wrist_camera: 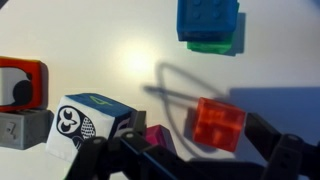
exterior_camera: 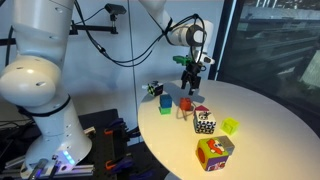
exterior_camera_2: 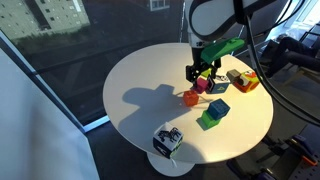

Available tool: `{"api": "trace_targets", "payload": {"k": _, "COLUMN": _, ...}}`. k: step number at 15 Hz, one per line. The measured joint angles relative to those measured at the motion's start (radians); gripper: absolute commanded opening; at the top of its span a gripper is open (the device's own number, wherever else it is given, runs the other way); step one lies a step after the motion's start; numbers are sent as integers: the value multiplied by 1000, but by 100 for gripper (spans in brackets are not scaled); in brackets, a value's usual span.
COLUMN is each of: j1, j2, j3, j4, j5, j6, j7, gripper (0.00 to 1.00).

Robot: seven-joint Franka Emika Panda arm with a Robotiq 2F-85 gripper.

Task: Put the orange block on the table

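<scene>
1. Dark glass is running behind the table [exterior_camera: 262,108], whose pale round top is carrying a scatter of blocks in both exterior views.
2. The gripper [exterior_camera_2: 203,76] is hanging above the blocks with its jaws spread wide, gripping nothing and touching nothing.
3. The orange block [wrist_camera: 218,122] is lying flat on the table; in the wrist view it is falling between the two dark fingers [wrist_camera: 285,155], nearer the right one.
4. In that view a pink block [wrist_camera: 158,138] is sitting just left of it, an owl-printed cube [wrist_camera: 85,125] is sitting further left, and a blue cube [wrist_camera: 208,18] is resting on a green block [wrist_camera: 222,44] at the far side.
</scene>
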Motion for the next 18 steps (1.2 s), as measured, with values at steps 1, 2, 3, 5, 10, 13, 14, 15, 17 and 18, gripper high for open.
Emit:
{"api": "trace_targets", "payload": {"k": 1, "j1": -4, "j2": -13, "j3": 0, "j4": -1, "j5": 0, "j6": -27, "j7": 0, "gripper": 100}}
{"api": "trace_targets", "payload": {"k": 2, "j1": -8, "j2": -28, "j3": -1, "j4": -3, "j5": 0, "j6": -54, "j7": 0, "gripper": 100}}
{"api": "trace_targets", "payload": {"k": 3, "j1": -13, "j2": -42, "j3": -1, "j4": -5, "j5": 0, "j6": -80, "j7": -1, "gripper": 100}}
{"api": "trace_targets", "payload": {"k": 5, "j1": -24, "j2": -75, "j3": -1, "j4": -15, "j5": 0, "j6": -129, "j7": -3, "gripper": 100}}
{"api": "trace_targets", "payload": {"k": 10, "j1": -51, "j2": -178, "j3": -1, "j4": -77, "j5": 0, "j6": -205, "j7": -16, "gripper": 100}}
{"api": "trace_targets", "payload": {"k": 13, "j1": -69, "j2": -259, "j3": -1, "j4": -134, "j5": 0, "j6": -224, "j7": -31, "gripper": 100}}
{"api": "trace_targets", "payload": {"k": 14, "j1": -76, "j2": -287, "j3": -1, "j4": -152, "j5": 0, "j6": -232, "j7": -35, "gripper": 100}}
{"api": "trace_targets", "payload": {"k": 15, "j1": -83, "j2": -317, "j3": -1, "j4": -170, "j5": 0, "j6": -239, "j7": -39, "gripper": 100}}
{"api": "trace_targets", "payload": {"k": 17, "j1": -97, "j2": -372, "j3": -2, "j4": -200, "j5": 0, "j6": -254, "j7": -48, "gripper": 100}}
{"api": "trace_targets", "payload": {"k": 18, "j1": -105, "j2": -397, "j3": -1, "j4": -213, "j5": 0, "j6": -261, "j7": -53, "gripper": 100}}
